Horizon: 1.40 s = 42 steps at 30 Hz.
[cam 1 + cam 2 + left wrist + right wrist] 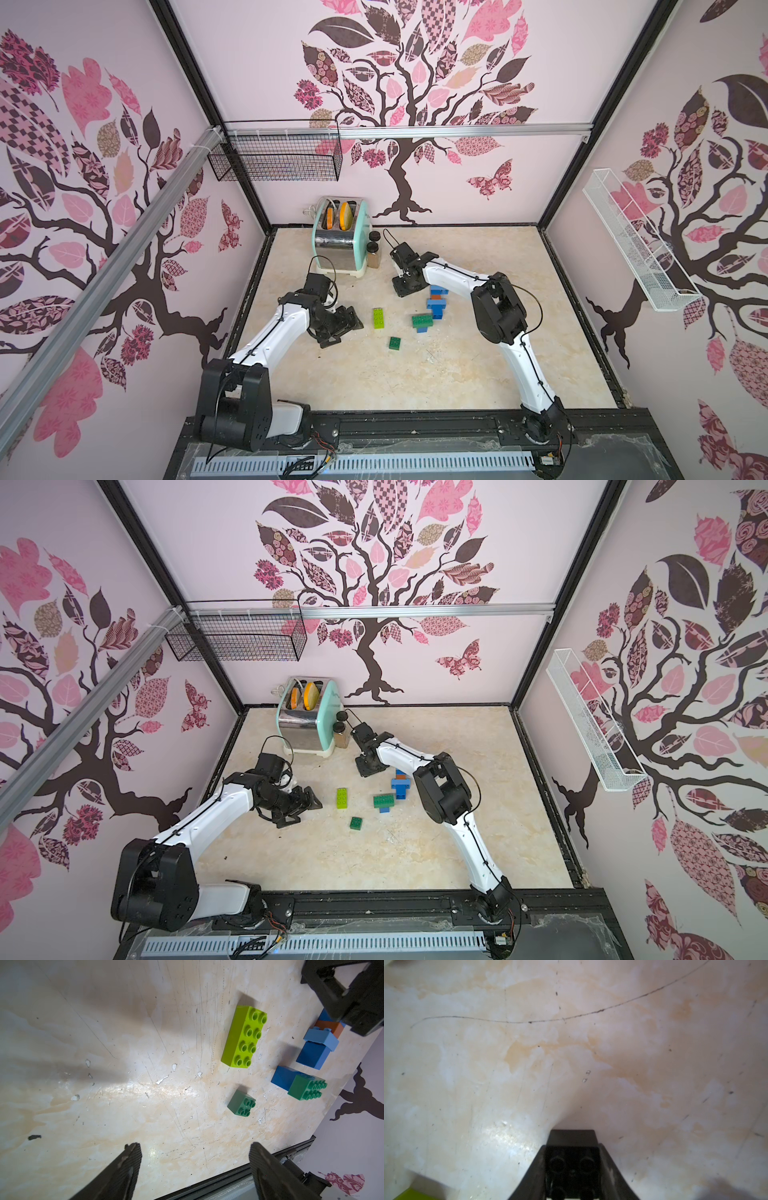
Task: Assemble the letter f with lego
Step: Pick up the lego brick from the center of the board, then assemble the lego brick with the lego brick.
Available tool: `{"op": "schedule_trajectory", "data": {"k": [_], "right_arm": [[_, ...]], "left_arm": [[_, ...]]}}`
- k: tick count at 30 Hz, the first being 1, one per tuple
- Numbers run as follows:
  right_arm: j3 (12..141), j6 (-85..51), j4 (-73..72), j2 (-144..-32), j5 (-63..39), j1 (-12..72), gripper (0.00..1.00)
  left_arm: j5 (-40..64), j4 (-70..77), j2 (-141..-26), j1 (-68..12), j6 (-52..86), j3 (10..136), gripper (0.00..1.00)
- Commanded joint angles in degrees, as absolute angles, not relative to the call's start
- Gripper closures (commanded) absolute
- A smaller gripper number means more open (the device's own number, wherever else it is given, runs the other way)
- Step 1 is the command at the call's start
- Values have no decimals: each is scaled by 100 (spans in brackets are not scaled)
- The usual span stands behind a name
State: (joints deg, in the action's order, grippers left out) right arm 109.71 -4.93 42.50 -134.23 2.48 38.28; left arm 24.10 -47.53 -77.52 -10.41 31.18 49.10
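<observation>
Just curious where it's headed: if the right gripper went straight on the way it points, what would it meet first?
Most likely the bare table: the right gripper, jaws shut on a black brick, points down at it with nothing between. How near it is, I cannot tell.

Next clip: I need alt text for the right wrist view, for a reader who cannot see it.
The right gripper is shut on a black studded brick, studs facing the camera. Beyond it spreads a scratched beige marbled tabletop, with a corner of a lime brick at the frame's edge.
</observation>
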Motion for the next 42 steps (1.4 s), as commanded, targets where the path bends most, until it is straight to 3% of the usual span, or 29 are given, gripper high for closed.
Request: {"op": "schedule_trajectory", "data": {"k": [1,7,13,26,42], "right_arm": [[11016,-503,4632,-13195,158,3911,64],[11304,-662,5127,-12911,219,3944,67],[11588,-873,6032,-12603,347,3943,69],[9915,-1688,6116,-11069,62,4048,70],[8927,-2340,5848,-10630,187,4459,73]], "left_arm": [[2408,-4628,-7795,-1013,2972,4834,15],[2442,-4456,-7868,-1017,2921,4782,15],[3117,-3949,-7783,-1150,2913,4695,15],[4232,-2580,-6781,-1609,3123,4145,14],[3649,-3014,-6487,-1710,3058,4076,14]]}}
